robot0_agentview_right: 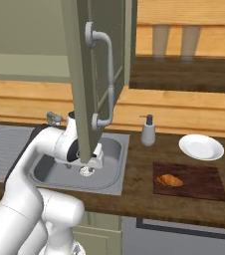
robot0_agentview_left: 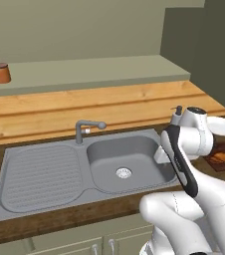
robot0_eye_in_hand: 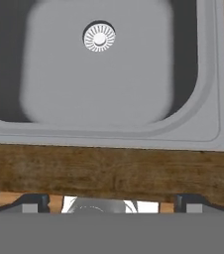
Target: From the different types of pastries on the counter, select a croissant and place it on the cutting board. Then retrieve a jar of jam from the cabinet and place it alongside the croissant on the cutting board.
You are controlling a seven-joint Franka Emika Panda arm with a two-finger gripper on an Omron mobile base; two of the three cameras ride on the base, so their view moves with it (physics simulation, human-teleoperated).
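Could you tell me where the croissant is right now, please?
The croissant lies on the left half of the cutting board, on the counter right of the sink in the right base view, with the white plate just behind the board.

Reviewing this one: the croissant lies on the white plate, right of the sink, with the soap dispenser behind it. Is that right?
Not quite. The croissant lies on the cutting board, not the white plate, which sits bare behind the board. The right base view shows this. The rest holds: it is right of the sink, with the soap dispenser behind.
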